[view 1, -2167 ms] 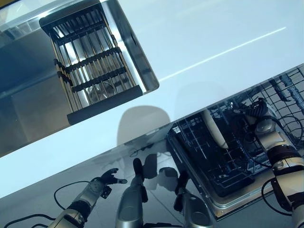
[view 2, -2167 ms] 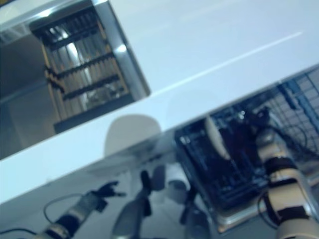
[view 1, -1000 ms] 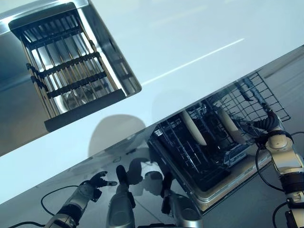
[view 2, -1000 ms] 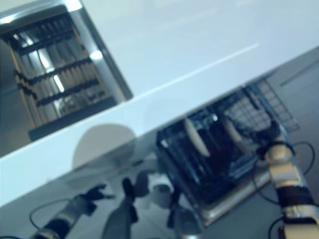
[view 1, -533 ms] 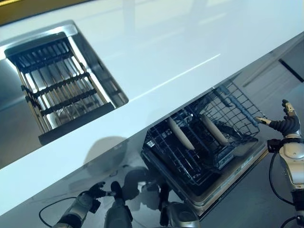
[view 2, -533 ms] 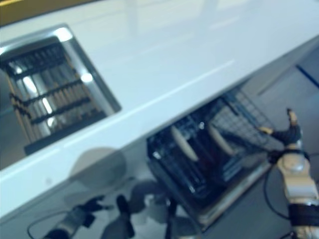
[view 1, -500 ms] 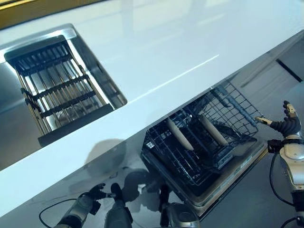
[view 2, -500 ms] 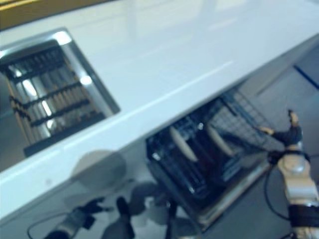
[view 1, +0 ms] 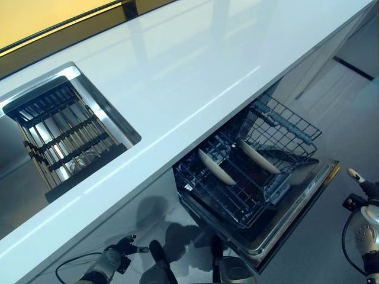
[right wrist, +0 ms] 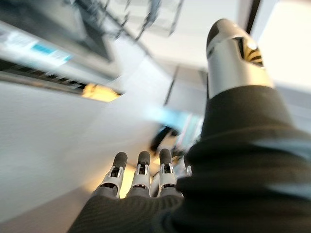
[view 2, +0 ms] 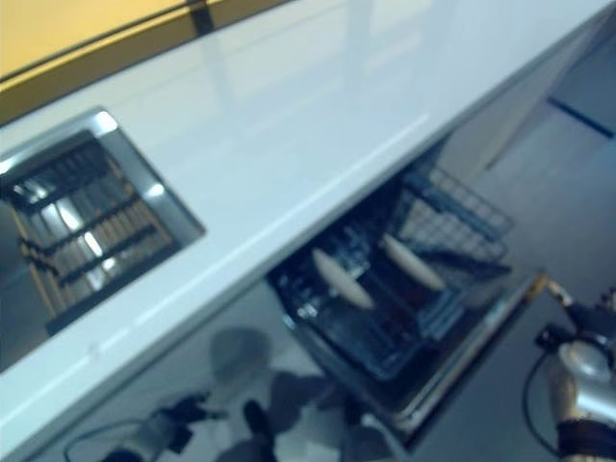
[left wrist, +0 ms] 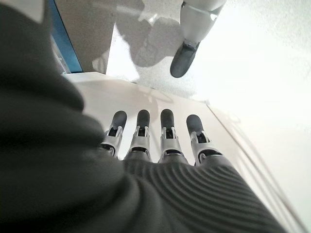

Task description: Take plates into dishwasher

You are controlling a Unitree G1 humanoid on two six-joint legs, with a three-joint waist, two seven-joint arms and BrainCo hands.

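Two pale plates stand on edge in the dark lower rack [view 1: 198, 188] of the open dishwasher under the counter: one on the left [view 1: 216, 167], one on the right [view 1: 259, 157]. My right hand [view 1: 368, 190] is low at the right, beyond the dishwasher door [view 1: 299, 204], apart from the rack; its fingers [right wrist: 140, 171] are straight and hold nothing. My left hand [view 1: 113, 259] hangs low at the bottom left by the cabinet front, fingers [left wrist: 163, 138] straight, empty.
A long white countertop [view 1: 195, 71] runs across above the dishwasher. A steel sink [view 1: 109, 118] at the left holds a dark slatted drying rack [view 1: 59, 133]. Grey floor lies to the right of the open door.
The camera has moved, so the whole scene has shifted. My right hand was inside the rack, left a second plate standing there, and has drawn back right and up, clear of the door.
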